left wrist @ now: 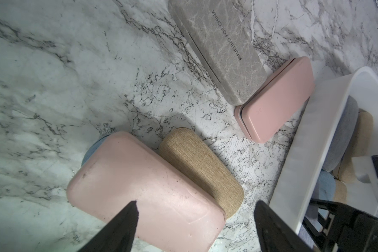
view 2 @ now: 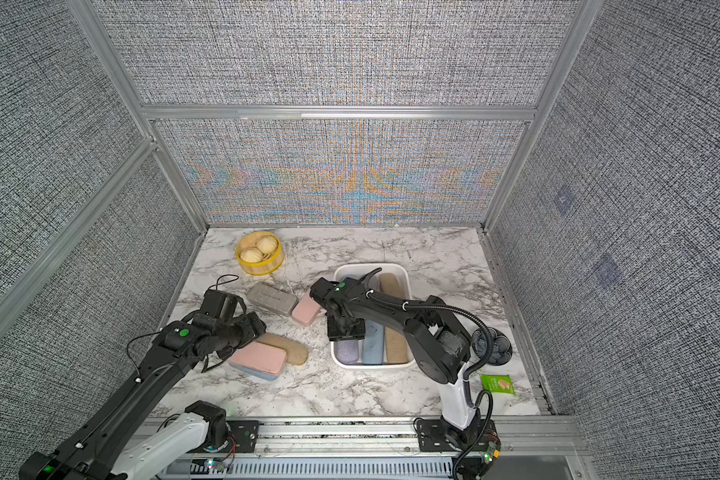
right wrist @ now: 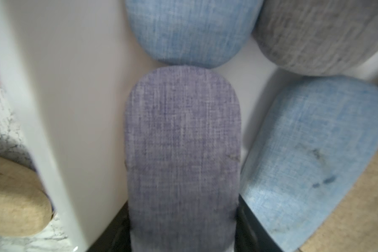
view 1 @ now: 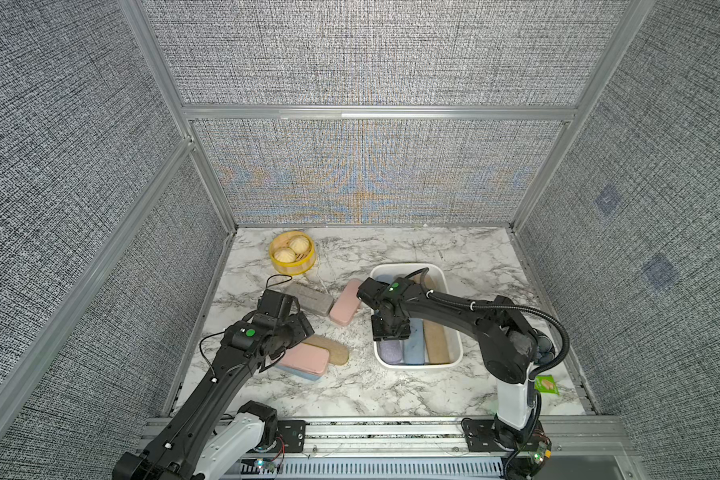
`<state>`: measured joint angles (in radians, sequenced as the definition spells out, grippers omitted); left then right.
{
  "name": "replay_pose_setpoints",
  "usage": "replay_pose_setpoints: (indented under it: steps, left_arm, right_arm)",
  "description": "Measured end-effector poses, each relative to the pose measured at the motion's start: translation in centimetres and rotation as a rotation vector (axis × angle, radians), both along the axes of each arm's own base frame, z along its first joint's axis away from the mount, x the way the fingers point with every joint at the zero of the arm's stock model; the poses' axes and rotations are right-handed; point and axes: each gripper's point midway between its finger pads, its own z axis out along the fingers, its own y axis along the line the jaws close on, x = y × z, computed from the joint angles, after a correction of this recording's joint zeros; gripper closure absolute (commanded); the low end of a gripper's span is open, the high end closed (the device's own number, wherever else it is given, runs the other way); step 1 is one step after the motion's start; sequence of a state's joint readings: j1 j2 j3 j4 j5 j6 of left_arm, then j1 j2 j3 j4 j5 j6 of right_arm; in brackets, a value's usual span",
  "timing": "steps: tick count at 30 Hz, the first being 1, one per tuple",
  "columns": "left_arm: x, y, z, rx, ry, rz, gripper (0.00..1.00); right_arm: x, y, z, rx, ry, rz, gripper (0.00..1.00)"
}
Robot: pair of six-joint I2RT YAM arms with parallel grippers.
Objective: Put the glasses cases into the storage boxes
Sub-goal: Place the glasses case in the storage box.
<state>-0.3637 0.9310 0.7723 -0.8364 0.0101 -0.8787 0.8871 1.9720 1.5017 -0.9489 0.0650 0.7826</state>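
The white storage box (view 1: 420,366) sits right of centre and holds blue (view 1: 414,345), tan (view 1: 436,340) and grey (right wrist: 314,37) glasses cases. My right gripper (right wrist: 183,229) reaches down into it, shut on a lavender case (right wrist: 183,141) that lies along the box's left wall (right wrist: 63,109). On the table, a pink case (left wrist: 140,174) rests on a blue case (left wrist: 90,150), beside a tan case (left wrist: 196,165). My left gripper (left wrist: 196,204) hovers open just above the pink case, holding nothing. A grey marbled case (view 1: 310,299) and a second pink case (view 1: 346,307) lie further back.
A round yellow steamer basket (view 1: 292,253) with two buns stands at the back left. A dark patterned bowl (view 2: 493,345) and a green packet (view 1: 547,384) lie by the right arm's base. Fabric walls close in three sides.
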Motion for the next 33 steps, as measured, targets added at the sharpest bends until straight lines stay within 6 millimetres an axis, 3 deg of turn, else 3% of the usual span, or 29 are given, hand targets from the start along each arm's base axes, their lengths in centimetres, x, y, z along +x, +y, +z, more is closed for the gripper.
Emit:
replay_pose_setpoints:
  steps: [4, 9, 15, 24, 33]
  left_arm:
    - [0.0, 0.0, -0.1, 0.001, 0.002, 0.0, 0.15]
    - [0.0, 0.0, -0.2, 0.005, 0.004, -0.006, 0.15]
    - [0.0, 0.0, -0.1, 0.005, 0.004, -0.006, 0.15]
    - [-0.1, 0.0, -0.1, 0.004, 0.001, -0.006, 0.14]
    - [-0.2, -0.1, -0.2, -0.002, 0.007, -0.009, 0.14]
  right_arm:
    - [0.5, 0.0, -0.8, -0.032, -0.018, -0.003, 0.56]
    - [0.6, -0.1, -1.3, -0.056, -0.032, -0.022, 0.32]
    - [0.4, 0.2, -0.7, -0.059, -0.063, -0.03, 0.25]
    - [-3.1, 0.2, 0.1, -0.065, -0.064, -0.017, 0.22]
    - [-6.0, -1.7, 0.2, -0.076, -0.078, -0.068, 0.23]
